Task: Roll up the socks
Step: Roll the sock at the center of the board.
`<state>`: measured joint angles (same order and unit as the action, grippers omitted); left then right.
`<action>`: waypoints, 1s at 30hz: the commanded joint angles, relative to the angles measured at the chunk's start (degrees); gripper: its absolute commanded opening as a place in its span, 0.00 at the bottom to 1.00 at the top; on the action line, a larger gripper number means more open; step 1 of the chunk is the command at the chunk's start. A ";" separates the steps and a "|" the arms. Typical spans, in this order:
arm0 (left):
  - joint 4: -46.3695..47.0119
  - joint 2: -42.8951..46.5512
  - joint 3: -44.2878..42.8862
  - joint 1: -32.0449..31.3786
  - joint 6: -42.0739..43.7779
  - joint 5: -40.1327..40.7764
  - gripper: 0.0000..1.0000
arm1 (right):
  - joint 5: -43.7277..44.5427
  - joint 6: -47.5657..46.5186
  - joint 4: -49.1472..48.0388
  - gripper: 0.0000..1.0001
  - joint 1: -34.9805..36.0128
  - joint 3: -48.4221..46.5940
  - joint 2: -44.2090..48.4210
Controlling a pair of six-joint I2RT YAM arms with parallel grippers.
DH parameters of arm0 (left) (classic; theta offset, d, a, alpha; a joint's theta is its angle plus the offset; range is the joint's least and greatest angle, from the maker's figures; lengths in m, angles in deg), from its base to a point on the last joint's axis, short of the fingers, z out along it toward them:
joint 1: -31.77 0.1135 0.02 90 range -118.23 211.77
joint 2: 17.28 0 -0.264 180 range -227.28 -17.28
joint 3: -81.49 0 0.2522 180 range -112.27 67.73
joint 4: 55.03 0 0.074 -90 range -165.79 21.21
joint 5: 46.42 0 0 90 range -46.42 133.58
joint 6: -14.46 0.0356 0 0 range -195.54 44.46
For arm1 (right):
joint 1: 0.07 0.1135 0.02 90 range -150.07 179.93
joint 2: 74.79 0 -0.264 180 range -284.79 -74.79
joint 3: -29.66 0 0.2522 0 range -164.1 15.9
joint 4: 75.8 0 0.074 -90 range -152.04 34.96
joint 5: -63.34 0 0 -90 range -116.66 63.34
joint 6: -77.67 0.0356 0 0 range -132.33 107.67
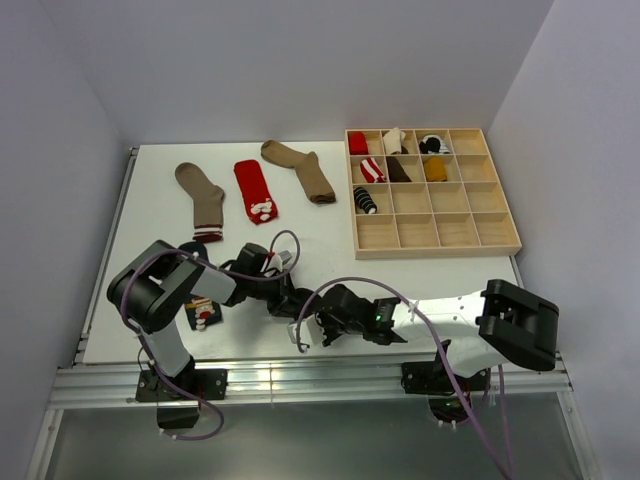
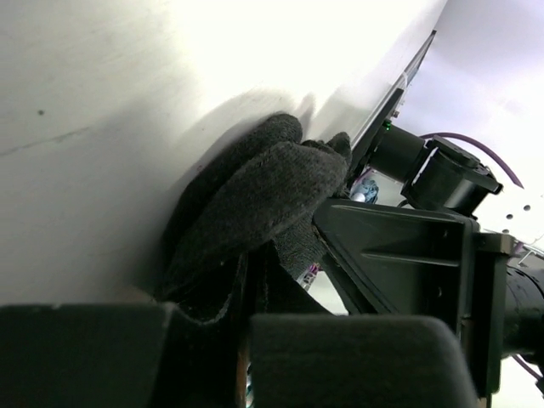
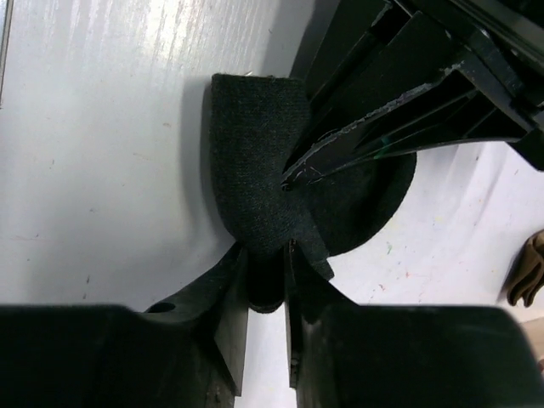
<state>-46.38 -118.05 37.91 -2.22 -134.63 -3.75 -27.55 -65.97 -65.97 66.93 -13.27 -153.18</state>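
A plain black sock (image 3: 255, 170) lies bunched on the white table between my two grippers. In the right wrist view my right gripper (image 3: 268, 265) is shut on a fold at the sock's near edge. The left gripper's fingers (image 3: 382, 119) touch the sock from the far side. In the left wrist view the same sock (image 2: 255, 195) is up against my left gripper (image 2: 246, 314), which is shut and empty. From the top camera both grippers meet near the table's front middle, left (image 1: 283, 297) and right (image 1: 312, 325), and they hide the sock.
Three flat socks lie at the back: tan (image 1: 203, 200), red (image 1: 257, 190) and brown (image 1: 300, 170). A wooden compartment tray (image 1: 436, 250) at the back right holds several rolled socks. A dark patterned sock (image 1: 203, 312) lies under the left arm.
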 commanded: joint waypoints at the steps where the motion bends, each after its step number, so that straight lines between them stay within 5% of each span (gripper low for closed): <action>1: -6.32 1.27 -0.50 -0.10 4.76 3.45 0.07 | -1.92 1.17 3.47 0.19 0.24 -3.95 -1.24; 7: -10.54 9.17 -1.82 0.43 6.79 11.46 0.34 | -8.95 3.28 16.65 0.11 -1.61 -10.10 -1.59; 10: -11.51 13.82 -1.64 0.60 6.62 17.52 0.39 | -13.26 3.99 22.45 0.11 -3.37 -13.18 -2.99; 21: -11.87 35.54 9.69 2.01 1.00 39.41 0.40 | -25.04 4.17 37.57 0.11 -11.45 -24.79 -14.50; 30: -19.07 63.14 16.64 2.01 3.00 52.42 0.40 | -31.72 2.15 53.74 0.12 -18.84 -41.73 -28.30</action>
<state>-63.65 -60.06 53.82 -0.39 -133.63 42.48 -57.29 -62.37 -21.31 49.66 -50.99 -177.73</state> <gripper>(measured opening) 0.402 0.247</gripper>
